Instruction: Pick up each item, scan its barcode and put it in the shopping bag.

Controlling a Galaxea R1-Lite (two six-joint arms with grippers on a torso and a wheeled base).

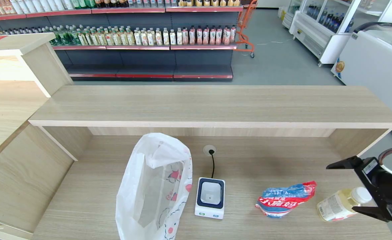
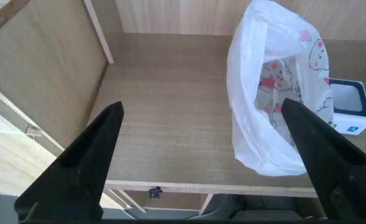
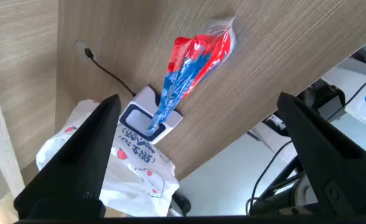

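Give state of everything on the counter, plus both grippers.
Bag: upright, mouth open, nothing seen inside.
Scanner: flat on the counter, window up, cable attached.
Snack pack: lying on the counter, looks sealed.
Bottle: on its side, cap on.
Left gripper: fingers open, empty.
Right gripper: fingers open, empty.

The shopping bag (image 1: 154, 186) is white with pink cartoon prints, the packet (image 1: 284, 199) red-and-blue, the bottle (image 1: 339, 204) pale yellow.
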